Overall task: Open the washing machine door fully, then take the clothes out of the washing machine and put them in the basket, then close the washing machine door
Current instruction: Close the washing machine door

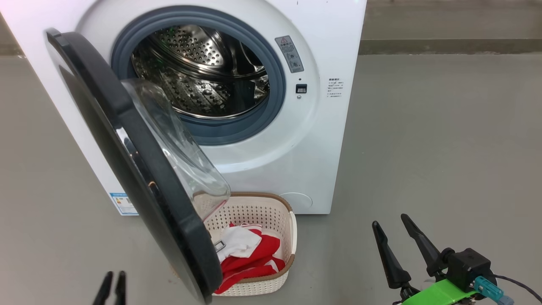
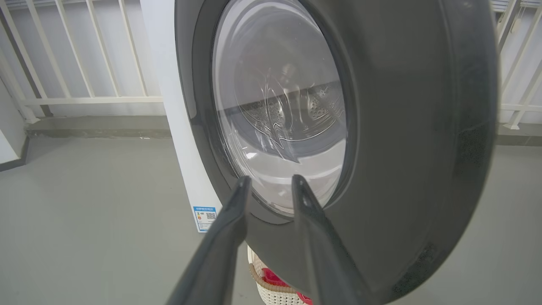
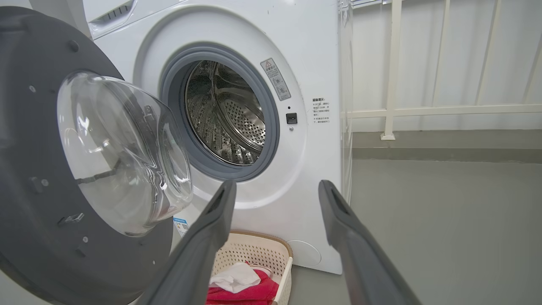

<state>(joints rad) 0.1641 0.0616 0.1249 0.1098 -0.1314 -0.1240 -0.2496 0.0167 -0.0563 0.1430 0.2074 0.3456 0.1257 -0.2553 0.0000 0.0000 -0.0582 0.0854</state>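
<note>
**Washing machine door** (image 1: pixel 101 114): swung out, lower edge over the basket (image 1: pixel 271 212).
**Drum** (image 1: pixel 203 72): bare.
**Clothes** (image 1: pixel 250 254): red and white, lying in the basket.
**Left gripper** (image 2: pixel 271 180): fingers partly spread, empty, near the door's outer face.
**Right gripper** (image 1: pixel 389 219): spread wide, empty, well apart from the door.
**Step, as judged:** closing the door.
**Method advised:** press on the black ring, not the glass, and swing steadily until the latch catches.

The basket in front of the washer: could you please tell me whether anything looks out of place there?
Nothing is spilled or damaged. The clothes lie inside the basket; the open washing machine door partly overhangs it.
</note>
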